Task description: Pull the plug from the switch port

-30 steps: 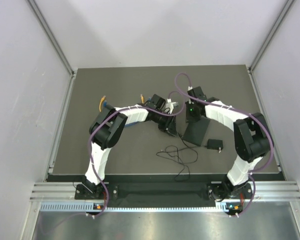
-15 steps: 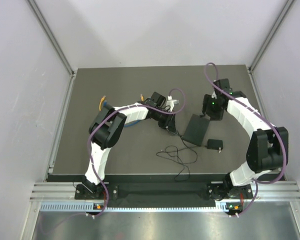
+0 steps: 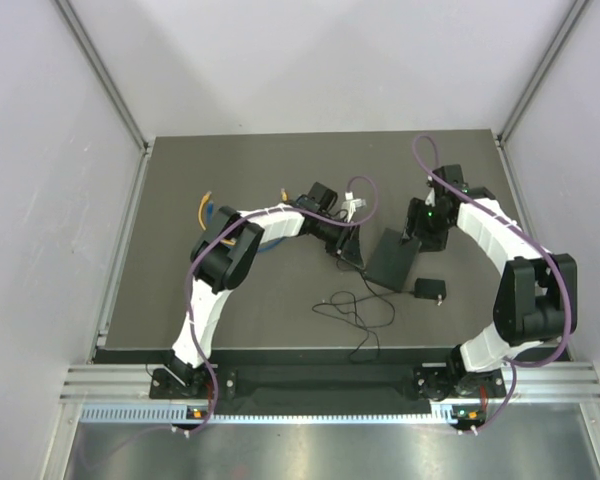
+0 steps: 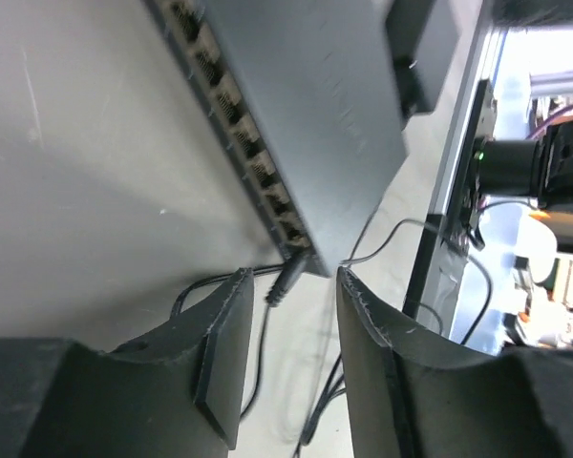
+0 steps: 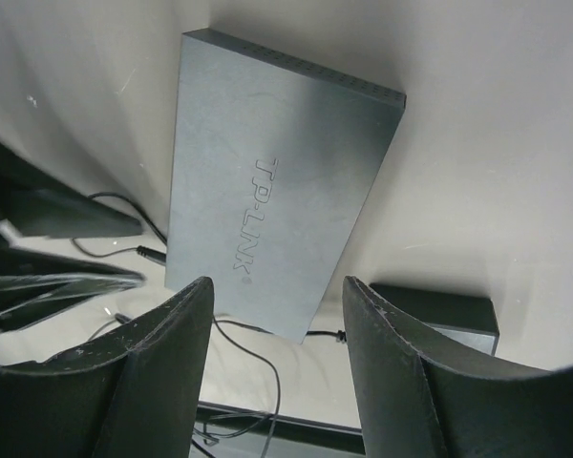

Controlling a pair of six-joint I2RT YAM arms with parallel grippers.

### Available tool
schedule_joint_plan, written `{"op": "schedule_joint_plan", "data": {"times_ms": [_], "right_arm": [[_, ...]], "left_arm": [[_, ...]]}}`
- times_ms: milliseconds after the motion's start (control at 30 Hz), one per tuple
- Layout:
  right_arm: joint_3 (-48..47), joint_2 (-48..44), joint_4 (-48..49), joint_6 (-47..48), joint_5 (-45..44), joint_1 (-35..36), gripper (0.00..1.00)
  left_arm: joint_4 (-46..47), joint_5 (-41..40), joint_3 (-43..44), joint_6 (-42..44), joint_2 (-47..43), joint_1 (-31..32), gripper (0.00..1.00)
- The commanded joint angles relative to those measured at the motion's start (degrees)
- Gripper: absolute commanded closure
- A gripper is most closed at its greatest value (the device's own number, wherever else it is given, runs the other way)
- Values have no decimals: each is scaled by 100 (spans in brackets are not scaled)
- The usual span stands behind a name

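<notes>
The switch [image 3: 393, 258] is a flat black box lying at mid-table, also seen in the left wrist view [image 4: 306, 105] and the right wrist view [image 5: 267, 210]. Its row of ports [image 4: 239, 143] runs along one side. A black barrel plug [image 4: 285, 283] on a thin wire sits at the corner socket; I cannot tell whether it is seated. My left gripper [image 4: 292, 275] [image 3: 350, 250] is open, its fingers standing either side of the plug without touching it. My right gripper [image 5: 277, 283] [image 3: 420, 232] hangs open above the switch's far end, holding nothing.
A small black adapter [image 3: 429, 290] [image 5: 439, 310] lies just right of the switch, and its thin wire [image 3: 355, 310] loops toward the table's near edge. Blue and orange cable ends [image 3: 208, 208] lie at the back left. A white connector [image 3: 355, 205] sits behind the left gripper.
My right gripper let go of the switch, opened, swung out to the back right, then eased back a little. My left gripper shifted right, closer to the switch's corner.
</notes>
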State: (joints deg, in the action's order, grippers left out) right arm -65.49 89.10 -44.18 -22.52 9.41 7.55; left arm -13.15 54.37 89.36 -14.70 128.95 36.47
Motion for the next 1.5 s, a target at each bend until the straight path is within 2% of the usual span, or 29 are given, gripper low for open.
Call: {"op": "schedule_joint_plan", "data": {"times_ms": [0, 233, 367, 567, 700, 733, 833, 933, 1167, 1300, 1467], "right_arm": [[-69, -182, -37, 90, 114, -122, 43], [72, -104, -38, 178, 139, -254, 43], [28, 90, 41, 187, 175, -263, 43], [10, 503, 112, 231, 263, -263, 43], [-25, 635, 112, 257, 369, -263, 44], [-103, 644, 86, 275, 290, -246, 44], [-392, 547, -177, 310, -208, -158, 44], [-613, 433, -389, 249, -405, 27, 42], [-632, 424, -416, 11, -107, 650, 37], [-544, 441, -407, -138, -36, 827, 37], [-684, 512, -547, -506, -650, 1160, 43]], "left_arm": [[-21, 443, 169, 318, 131, 53, 53], [-329, 338, 257, 635, 280, 211, 54], [-496, 285, 117, 828, 237, 220, 63], [-338, 399, -50, 784, 166, 220, 71], [-233, 399, -50, 636, 236, 220, 82], [-206, 373, -59, 609, 236, 220, 90], [153, 390, -191, 302, 201, 212, 100], [715, 513, -366, -120, 157, 212, 100], [2367, 558, -1182, -1131, -1, 247, 100], [2932, 198, -1483, -1474, -133, 308, 100], [3616, 13, -1711, -1799, -115, 352, 100]]}}
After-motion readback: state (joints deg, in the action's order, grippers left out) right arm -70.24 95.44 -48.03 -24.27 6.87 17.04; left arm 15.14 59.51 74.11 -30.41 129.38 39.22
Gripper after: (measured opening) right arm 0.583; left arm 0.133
